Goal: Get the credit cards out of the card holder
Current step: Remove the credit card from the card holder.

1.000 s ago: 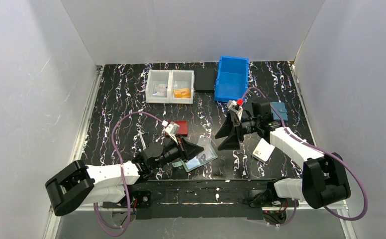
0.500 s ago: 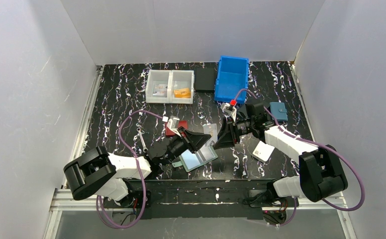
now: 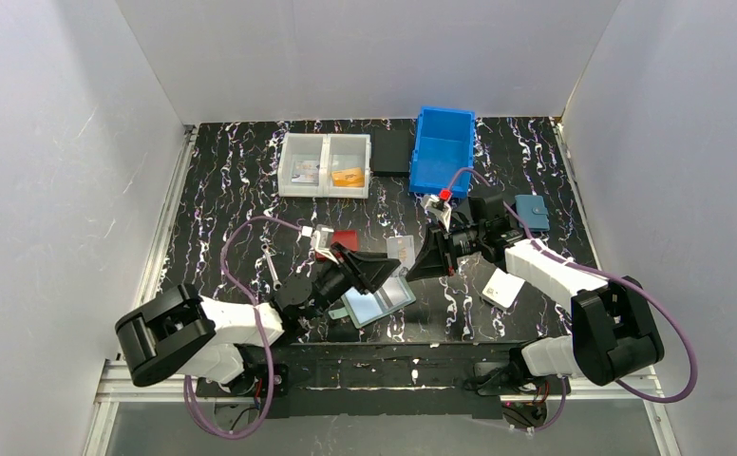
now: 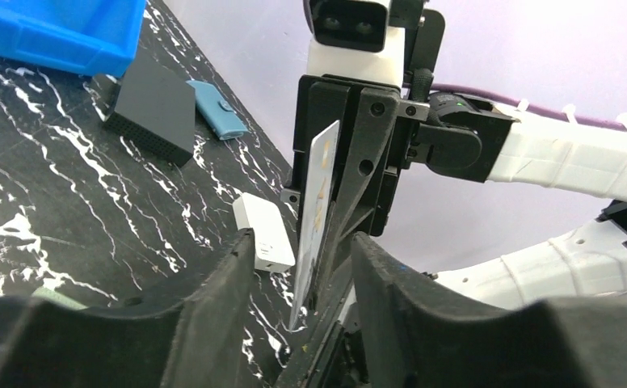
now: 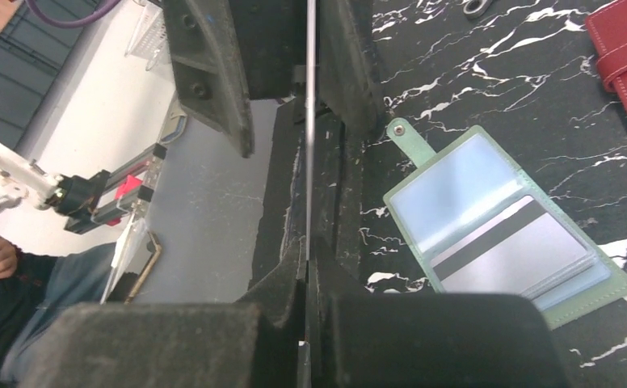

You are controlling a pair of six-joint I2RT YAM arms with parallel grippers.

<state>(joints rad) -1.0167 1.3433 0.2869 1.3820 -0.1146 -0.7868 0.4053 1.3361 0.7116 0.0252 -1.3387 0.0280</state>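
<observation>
A pale credit card (image 4: pixel 318 202) stands on edge between the two grippers, above the table. My right gripper (image 5: pixel 306 267) is shut on it; the card shows as a thin line (image 5: pixel 309 121) running out from its fingertips. My left gripper (image 4: pixel 302 275) is open, its jaws on either side of the card's other end without pressing it. In the top view the card (image 3: pixel 400 251) hangs between the left gripper (image 3: pixel 388 269) and the right gripper (image 3: pixel 420 269). The sage-green card holder (image 5: pixel 504 234) lies open below, a card with a black stripe (image 5: pixel 512 246) in its pocket.
A red wallet (image 3: pixel 344 242) lies behind the left gripper, with a metal tool (image 3: pixel 270 264) to its left. A white box (image 3: pixel 503 285) and a blue wallet (image 3: pixel 533 214) lie near the right arm. At the back stand a white two-part tray (image 3: pixel 325 164), a black pad (image 3: pixel 391 152) and a blue bin (image 3: pixel 443 149).
The left gripper lifted the card from the holder up to the right gripper. The right jaws closed on the card and the left jaws have parted.
</observation>
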